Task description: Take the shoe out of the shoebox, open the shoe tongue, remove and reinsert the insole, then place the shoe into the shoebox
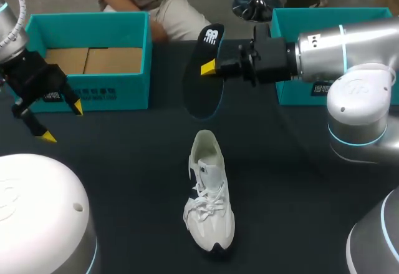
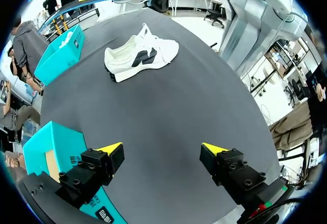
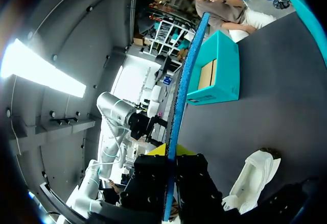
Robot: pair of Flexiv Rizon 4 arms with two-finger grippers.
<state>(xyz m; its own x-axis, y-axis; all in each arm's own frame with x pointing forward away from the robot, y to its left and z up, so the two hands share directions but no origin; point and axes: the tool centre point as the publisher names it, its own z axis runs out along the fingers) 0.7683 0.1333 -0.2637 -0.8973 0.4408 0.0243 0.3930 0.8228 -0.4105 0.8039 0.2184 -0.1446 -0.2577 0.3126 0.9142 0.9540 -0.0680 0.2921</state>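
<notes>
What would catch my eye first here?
A black insole is held up in the air above the dark table, pinched between the right arm's jaws. Nearer the robot, a white sneaker sits alone at mid-table. An open teal shoebox stands at the left, by the left arm's wide-open jaws.

A dark counter (image 1: 124, 161) carries three things. A white shoe (image 1: 210, 193) stands on its sole near the middle, toe toward the robot's side, well apart from both boxes. An open teal shoebox (image 1: 106, 90) sits at the far left and a second teal box (image 1: 293, 93) at the far right, with bare counter between them.
</notes>
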